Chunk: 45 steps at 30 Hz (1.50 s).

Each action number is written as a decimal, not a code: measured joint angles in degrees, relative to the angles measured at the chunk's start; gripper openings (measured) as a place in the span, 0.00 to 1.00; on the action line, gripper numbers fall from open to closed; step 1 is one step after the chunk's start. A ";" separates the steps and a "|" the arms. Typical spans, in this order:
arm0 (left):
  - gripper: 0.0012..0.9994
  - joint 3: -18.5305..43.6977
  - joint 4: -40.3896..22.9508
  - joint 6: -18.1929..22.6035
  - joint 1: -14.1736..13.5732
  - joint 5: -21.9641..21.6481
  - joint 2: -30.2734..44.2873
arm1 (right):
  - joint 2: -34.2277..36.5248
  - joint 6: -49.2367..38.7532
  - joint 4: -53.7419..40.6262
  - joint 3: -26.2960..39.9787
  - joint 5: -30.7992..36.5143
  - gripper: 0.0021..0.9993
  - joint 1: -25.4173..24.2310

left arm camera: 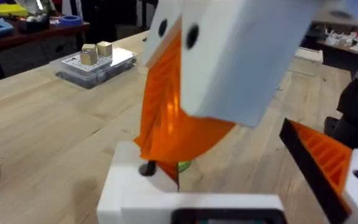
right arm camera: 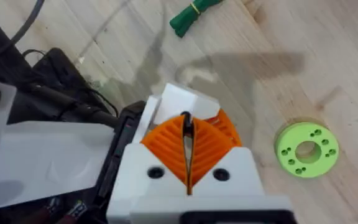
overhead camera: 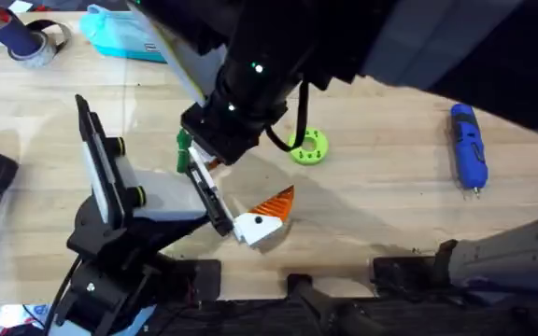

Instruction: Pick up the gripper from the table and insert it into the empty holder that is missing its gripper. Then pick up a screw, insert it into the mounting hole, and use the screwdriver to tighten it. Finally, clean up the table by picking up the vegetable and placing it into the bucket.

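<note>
Right claw clenched shut, held still at the holder. Left claw spread wide, serving as that holder. Screwdriver lies well apart on the bench.

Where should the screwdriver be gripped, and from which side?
Probably best: take the screwdriver around the middle of its blue barrel, coming straight down from above and closing across its width. It lies flat on the table, bit toward the near edge, with bare wood along both long sides.
</note>
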 joint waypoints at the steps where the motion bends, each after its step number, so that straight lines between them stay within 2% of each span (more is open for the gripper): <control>1: 0.99 0.00 0.00 0.00 0.00 -0.02 0.00 | 0.00 0.00 0.09 0.00 0.00 0.00 0.00; 37: 0.99 0.00 -0.07 -0.48 0.02 -0.11 0.09 | 1.18 0.00 1.40 0.15 0.68 0.00 0.00; 38: 0.99 0.00 -0.07 -0.48 0.02 -0.13 0.09 | 1.18 0.00 1.37 0.15 0.71 0.03 0.00; 40: 0.99 0.00 -0.04 -0.46 0.02 -0.09 0.09 | 1.18 -0.07 1.31 0.15 0.69 0.21 0.00; 45: 0.99 0.00 -0.02 -0.44 0.02 -0.15 0.09 | 1.06 -0.45 0.92 0.25 2.60 0.84 -0.82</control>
